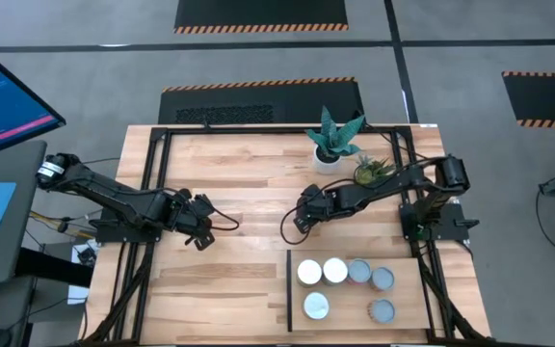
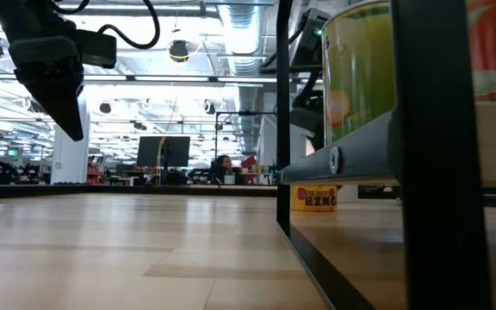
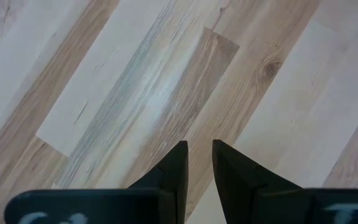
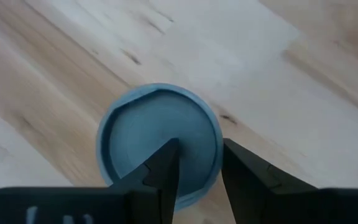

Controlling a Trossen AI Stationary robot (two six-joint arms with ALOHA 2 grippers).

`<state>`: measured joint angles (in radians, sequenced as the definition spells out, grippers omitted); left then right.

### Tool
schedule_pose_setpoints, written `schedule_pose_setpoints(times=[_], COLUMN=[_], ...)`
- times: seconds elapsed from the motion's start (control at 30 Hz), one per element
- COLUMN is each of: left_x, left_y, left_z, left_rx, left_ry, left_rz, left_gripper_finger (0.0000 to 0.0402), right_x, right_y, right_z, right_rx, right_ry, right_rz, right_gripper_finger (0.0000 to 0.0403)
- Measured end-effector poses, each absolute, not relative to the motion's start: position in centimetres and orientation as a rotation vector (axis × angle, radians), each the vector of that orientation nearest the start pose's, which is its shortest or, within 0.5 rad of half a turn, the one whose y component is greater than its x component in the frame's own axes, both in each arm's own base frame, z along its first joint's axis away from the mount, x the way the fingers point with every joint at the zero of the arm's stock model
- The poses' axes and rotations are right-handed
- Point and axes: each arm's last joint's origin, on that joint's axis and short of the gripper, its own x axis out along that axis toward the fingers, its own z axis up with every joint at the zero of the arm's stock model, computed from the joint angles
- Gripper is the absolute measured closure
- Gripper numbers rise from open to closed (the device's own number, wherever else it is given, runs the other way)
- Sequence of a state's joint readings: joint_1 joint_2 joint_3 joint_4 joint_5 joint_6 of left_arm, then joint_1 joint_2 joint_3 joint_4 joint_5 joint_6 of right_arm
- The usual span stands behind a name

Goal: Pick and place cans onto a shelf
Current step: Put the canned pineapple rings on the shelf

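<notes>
A can with a round blue top [image 4: 159,142] stands on the tabletop right below my right gripper [image 4: 201,155], near the table's middle. The gripper's fingers point down over the can's top with a narrow gap between them, and I cannot tell whether they touch it. In the high view my right gripper [image 1: 300,220] hides this can. The low view shows a yellow-labelled can [image 2: 313,198] standing on the table. Several cans [image 1: 335,272] stand upright on the shelf [image 1: 408,294] at the near right. My left gripper [image 1: 200,220] is slightly open and empty over bare wood [image 3: 166,93], left of the middle.
Two potted plants [image 1: 333,143] stand at the far right of the table, behind my right arm. A black strip [image 1: 288,289] runs along the shelf's left edge. A black frame post [image 2: 283,120] and shelf cans [image 2: 356,69] stand close to the low camera. Bare tabletop [image 1: 229,280] lies between my left gripper and the near edge.
</notes>
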<state>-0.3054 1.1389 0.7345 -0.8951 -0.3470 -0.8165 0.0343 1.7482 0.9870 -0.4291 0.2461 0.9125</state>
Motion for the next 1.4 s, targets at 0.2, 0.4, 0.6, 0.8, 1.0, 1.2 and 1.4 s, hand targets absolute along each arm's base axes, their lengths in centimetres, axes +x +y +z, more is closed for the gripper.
schedule_pose_setpoints(times=[0.2,0.4,0.6,0.8,1.0,1.2,1.4], left_x=[17.9,17.9,18.0,18.1,18.1,18.2,18.2], left_y=[-4.6,-4.6,-4.6,-4.7,-4.6,-4.6,-4.6], left_z=[21.1,21.1,21.1,21.1,21.2,21.2,21.2], left_rx=[-0.297,-0.297,-0.306,-0.307,-0.293,-0.286,-0.289], left_ry=[1.108,1.106,1.09,1.088,1.075,1.061,1.056], left_rz=[0.519,0.518,0.512,0.51,0.517,0.526,0.524], left_gripper_finger=[0.034,0.034,0.034,0.034,0.034,0.034,0.034], right_x=[32.7,32.9,33.1,33.1,33.0,29.8,24.5], right_y=[1.3,1.6,1.5,1.9,3.5,6.3,9.7], right_z=[14.1,14.4,14.7,16.0,23.5,31.9,36.2], right_rx=[0.656,0.639,0.631,0.601,0.489,0.382,0.393], right_ry=[0.991,0.96,0.952,0.971,0.902,0.86,0.887], right_rz=[-0.68,-0.687,-0.683,-0.676,-0.643,-0.621,-0.597], right_gripper_finger=[0.0267,0.0301,0.0387,0.0397,0.0399,0.04,0.04])
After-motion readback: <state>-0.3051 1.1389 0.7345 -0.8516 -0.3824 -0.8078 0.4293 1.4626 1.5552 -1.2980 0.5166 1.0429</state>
